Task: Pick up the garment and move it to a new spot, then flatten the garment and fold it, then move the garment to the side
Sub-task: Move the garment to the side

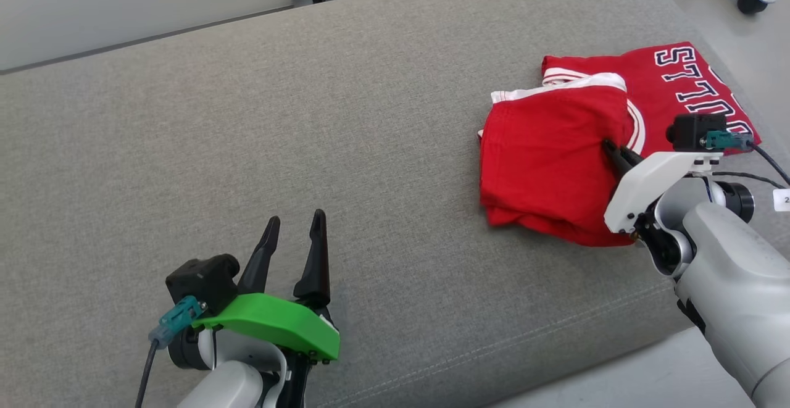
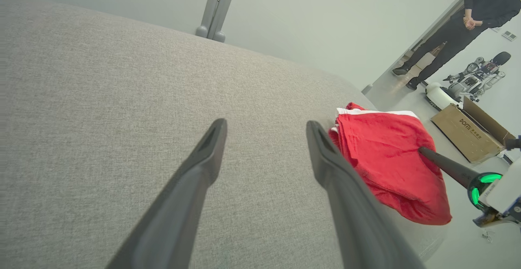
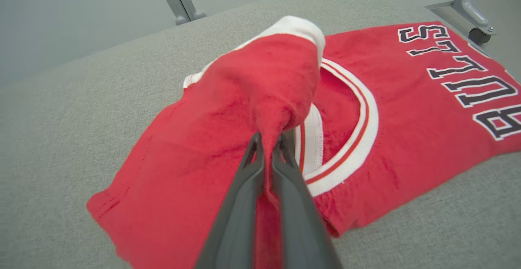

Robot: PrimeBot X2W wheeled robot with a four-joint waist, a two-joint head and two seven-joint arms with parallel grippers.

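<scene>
The garment (image 1: 555,161) is a red jersey with white trim and dark lettering, lying partly folded at the right end of a grey cushion (image 1: 247,149). My right gripper (image 1: 611,149) is shut on a pinched fold of the garment (image 3: 260,110), lifting that red cloth a little above the rest. In the right wrist view the red cloth runs between the two dark fingers (image 3: 240,187). My left gripper (image 1: 295,226) hovers open over bare cushion at the lower left, well away from the garment (image 2: 386,159), with nothing between its fingers (image 2: 203,155).
The cushion's right edge drops to the floor just past the garment. A cardboard box (image 2: 468,132), another robot (image 2: 468,79) and a standing person (image 2: 460,29) are on the floor beyond. A caster wheel (image 1: 751,0) stands at the top right.
</scene>
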